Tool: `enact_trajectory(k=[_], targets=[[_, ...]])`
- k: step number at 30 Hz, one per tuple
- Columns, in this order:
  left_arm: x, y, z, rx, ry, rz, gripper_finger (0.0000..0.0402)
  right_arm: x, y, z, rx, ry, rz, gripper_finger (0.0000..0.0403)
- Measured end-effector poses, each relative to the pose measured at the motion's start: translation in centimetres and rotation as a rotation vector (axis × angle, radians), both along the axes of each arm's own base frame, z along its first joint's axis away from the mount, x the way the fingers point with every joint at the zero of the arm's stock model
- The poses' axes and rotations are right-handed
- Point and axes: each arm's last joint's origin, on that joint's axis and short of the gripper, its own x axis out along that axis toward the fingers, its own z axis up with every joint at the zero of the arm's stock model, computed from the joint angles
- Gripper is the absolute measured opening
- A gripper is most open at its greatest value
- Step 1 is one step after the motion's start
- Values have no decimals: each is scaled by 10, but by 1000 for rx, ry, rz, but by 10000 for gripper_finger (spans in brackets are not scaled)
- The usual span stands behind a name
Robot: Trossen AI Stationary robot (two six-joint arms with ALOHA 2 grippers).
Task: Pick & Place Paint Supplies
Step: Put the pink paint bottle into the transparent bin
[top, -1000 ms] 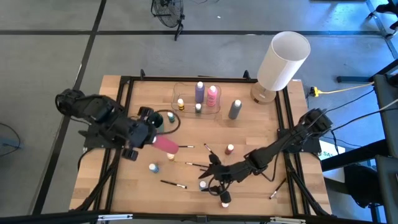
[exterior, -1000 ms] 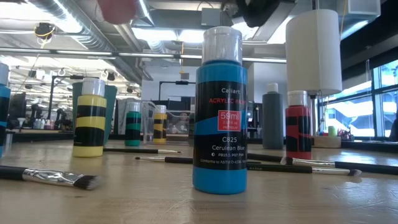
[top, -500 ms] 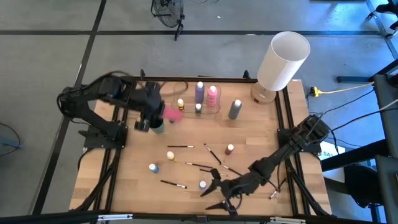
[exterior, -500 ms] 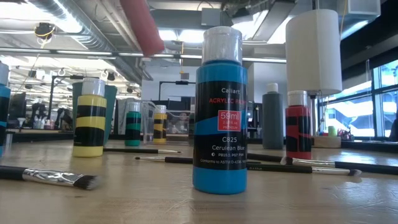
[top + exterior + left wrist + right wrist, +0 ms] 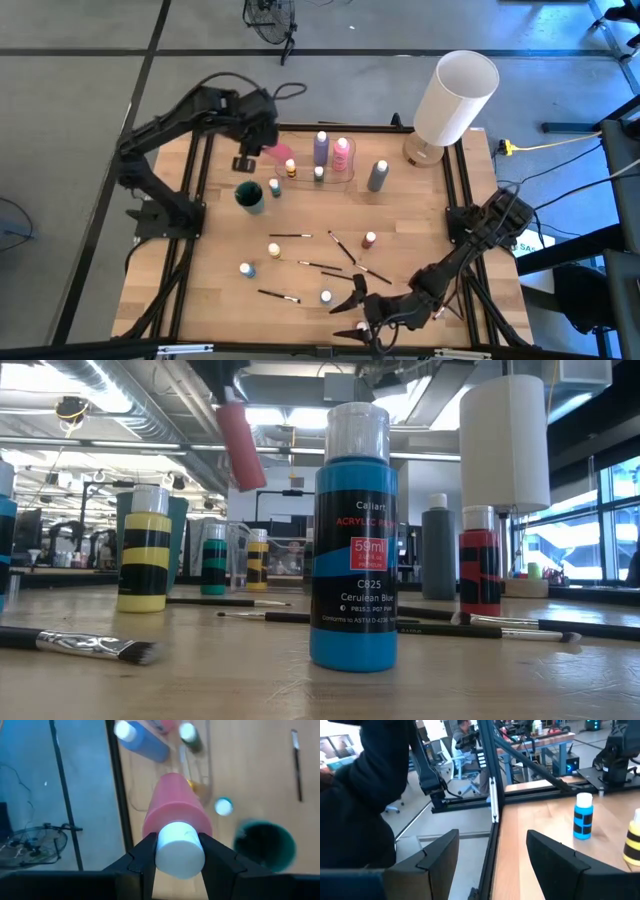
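Aloft, pink bottle (image 5: 175, 820) in left fingers (image 5: 145, 851)

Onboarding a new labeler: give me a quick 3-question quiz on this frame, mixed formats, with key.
1. True or false: the left gripper is shut on the pink bottle.
2. Which stands nearest the white lamp? A) grey bottle B) dark green cup C) purple bottle
3. Fill in: the right gripper, open and empty, hangs at the table's ____ edge, near the middle.

Key: 1 true; 2 A; 3 front
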Motion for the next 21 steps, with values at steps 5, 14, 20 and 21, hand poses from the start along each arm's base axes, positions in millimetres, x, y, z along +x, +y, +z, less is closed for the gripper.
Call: enact_trajectory(k=[5,14,20,21], targets=[[28,15,1,2,30,16,118,3,0,-8,29,26,-13,236],[64,28,-9,-5,45,-29,118,4,-1,-10,36,27,-15,236],[67,31,-13,-7,58,-14,118,4,-1,-10,35,28,-15,236],[67,32,-13,-8,57,-12,118,4,-1,-10,35,28,-15,236]])
